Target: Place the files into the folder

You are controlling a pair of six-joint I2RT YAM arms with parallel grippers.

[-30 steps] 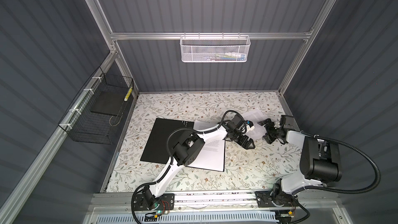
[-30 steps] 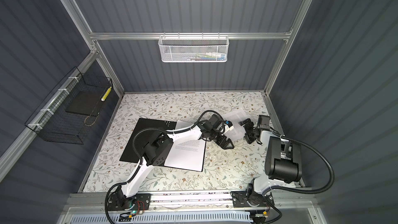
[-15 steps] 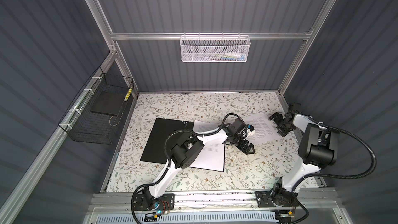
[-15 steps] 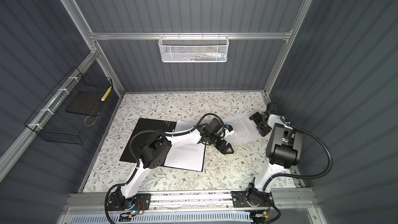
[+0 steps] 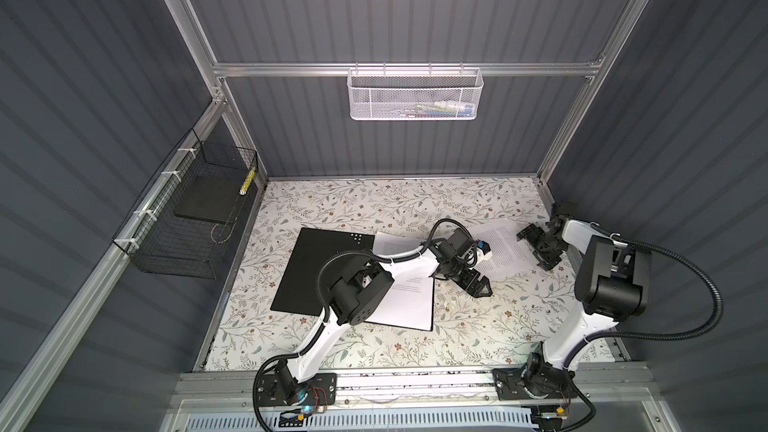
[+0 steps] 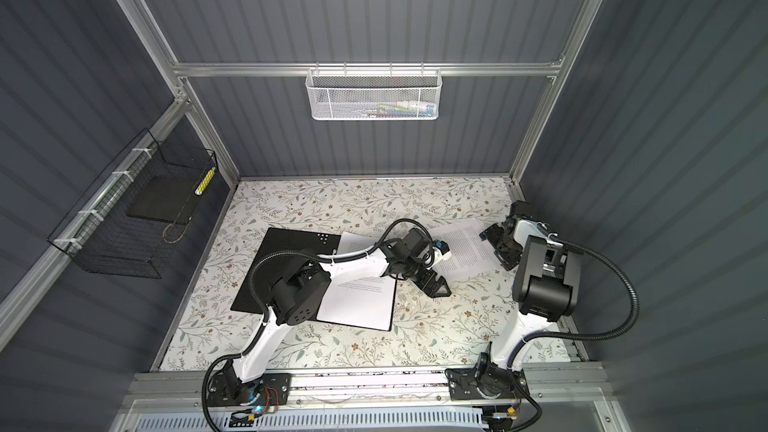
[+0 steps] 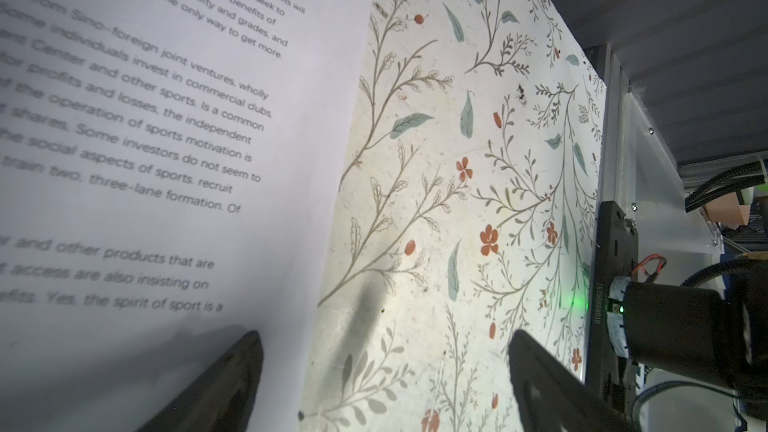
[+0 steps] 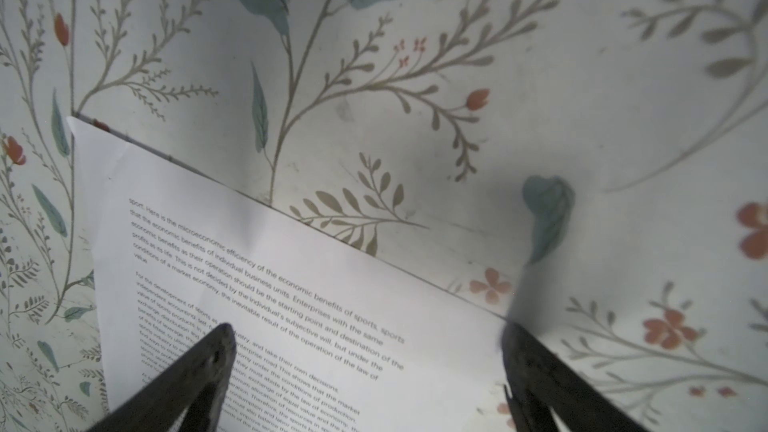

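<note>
Open folder [image 5: 320, 272] lies flat left of centre, black inside up; files [image 5: 409, 305] on its right half. Beside them, left gripper [image 5: 480, 288] low, jaws spread. Further right, loose sheet [image 5: 505, 251] on table [image 5: 374, 201]; right gripper [image 5: 536, 249] spread above its edge.

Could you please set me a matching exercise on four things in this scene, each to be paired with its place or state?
Things:
1. folder
2. loose sheet
3. white mesh basket
4. right gripper

Places or states:
A. hanging on the back rail
B. open, above the sheet's edge
C. lying open on the table, black inside up
D. flat on the table, right of the folder

Pairs: 1-C, 2-D, 3-A, 4-B.
</note>
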